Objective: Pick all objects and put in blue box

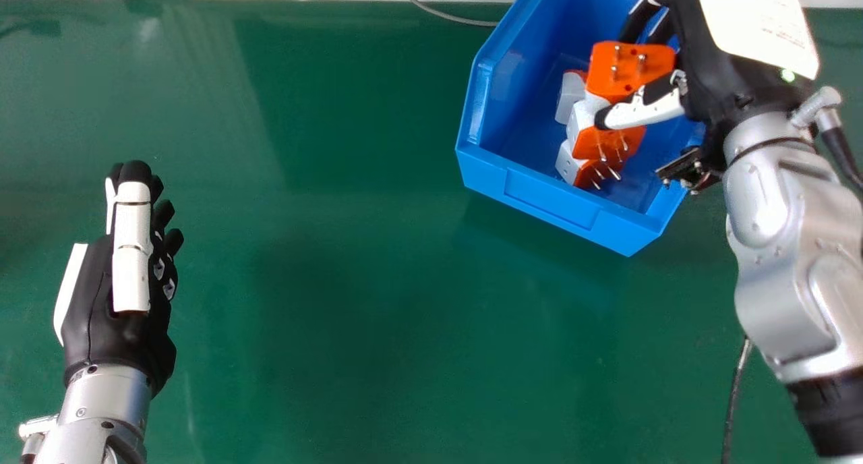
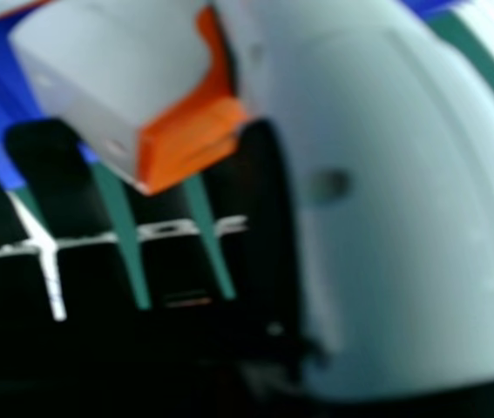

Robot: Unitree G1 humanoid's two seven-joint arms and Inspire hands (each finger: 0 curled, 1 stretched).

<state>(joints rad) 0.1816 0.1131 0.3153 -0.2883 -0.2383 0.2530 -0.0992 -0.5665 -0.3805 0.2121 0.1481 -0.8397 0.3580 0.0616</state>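
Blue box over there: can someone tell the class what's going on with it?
The robot's right hand has an orange-and-white plug adapter between thumb and fingers, over the inside of the blue box. More such adapters lie in the box. The left hand is open, holding nothing, over the green table.

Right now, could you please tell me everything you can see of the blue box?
The blue box is a glossy, plastic-looking, open-topped bin with a low front wall, where a rectangular panel is outlined. It stands upright on the green table, turned at an angle, toward the upper right of the head view. Orange-and-white plug adapters with metal pins lie clustered inside. The right hand is over its right side, another plug adapter between thumb and fingers; whether the hand touches the box, I cannot tell.
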